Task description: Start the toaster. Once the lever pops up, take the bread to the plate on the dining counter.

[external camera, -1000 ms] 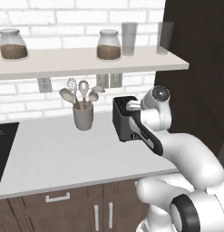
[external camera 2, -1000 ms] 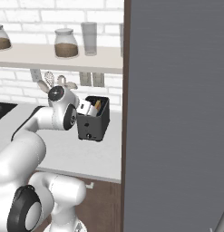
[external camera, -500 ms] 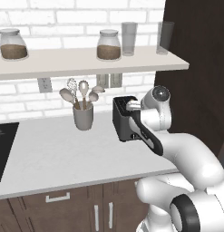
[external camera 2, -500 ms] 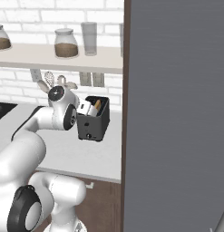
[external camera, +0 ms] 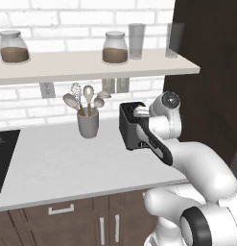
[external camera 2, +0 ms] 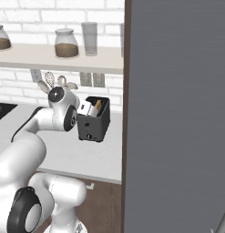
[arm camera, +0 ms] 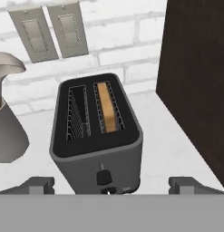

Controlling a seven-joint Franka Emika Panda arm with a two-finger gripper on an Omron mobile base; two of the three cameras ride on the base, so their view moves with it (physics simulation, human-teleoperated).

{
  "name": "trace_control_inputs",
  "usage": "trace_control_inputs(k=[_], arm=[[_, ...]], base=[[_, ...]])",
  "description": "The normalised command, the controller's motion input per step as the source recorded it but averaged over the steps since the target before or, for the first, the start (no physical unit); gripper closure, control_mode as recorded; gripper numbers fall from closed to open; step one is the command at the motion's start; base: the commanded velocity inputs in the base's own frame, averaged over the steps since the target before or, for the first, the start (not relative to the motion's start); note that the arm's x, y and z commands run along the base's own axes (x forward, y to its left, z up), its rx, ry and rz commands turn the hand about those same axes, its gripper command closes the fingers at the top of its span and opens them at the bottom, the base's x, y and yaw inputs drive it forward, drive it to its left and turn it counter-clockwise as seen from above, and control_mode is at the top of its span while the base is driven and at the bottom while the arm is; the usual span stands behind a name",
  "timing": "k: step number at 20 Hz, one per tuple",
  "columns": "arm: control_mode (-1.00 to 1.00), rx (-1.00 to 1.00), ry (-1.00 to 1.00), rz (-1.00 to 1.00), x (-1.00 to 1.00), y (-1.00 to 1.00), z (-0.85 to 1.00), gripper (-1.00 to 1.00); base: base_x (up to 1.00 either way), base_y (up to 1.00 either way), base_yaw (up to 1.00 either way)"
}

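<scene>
The boxy dark grey toaster (arm camera: 96, 136) is seen near the right end of the pale worktop (external camera: 53, 168), w/ the thin golden bread slice (arm camera: 107, 108) sunk in its right slot. The two-finger gripper (arm camera: 112, 185) is held wide open, empty, facing the lever end, prob. so the lever can be pressed.

You get two base cameras behind the arm, left and right, both facing the toaster (external camera: 132, 126); your hand camera looks down onto it from close by.
</scene>
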Motion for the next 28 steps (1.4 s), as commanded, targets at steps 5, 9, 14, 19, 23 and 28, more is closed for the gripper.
trace_control_inputs(k=[5,9,14,19,23,28], arm=[[-1.0,0.0,-0.02,0.02,0.0,0.0,0.0,-1.0],[-1.0,0.0,-0.02,0.11,0.0,-0.05,-0.05,-1.0],[-1.0,0.0,0.0,0.15,0.12,-0.14,-0.05,-1.0],[-1.0,0.0,-0.03,0.11,0.04,-0.12,-0.03,-1.0],[-1.0,0.0,0.0,0.0,0.02,-0.01,-0.02,-1.0],[-1.0,0.0,0.0,0.0,0.14,0.0,0.0,-1.0]], base=[[0.0,0.0,0.0],[0.0,0.0,0.0],[0.0,0.0,0.0],[0.0,0.0,0.0],[0.0,0.0,0.0],[0.0,0.0,0.0]])
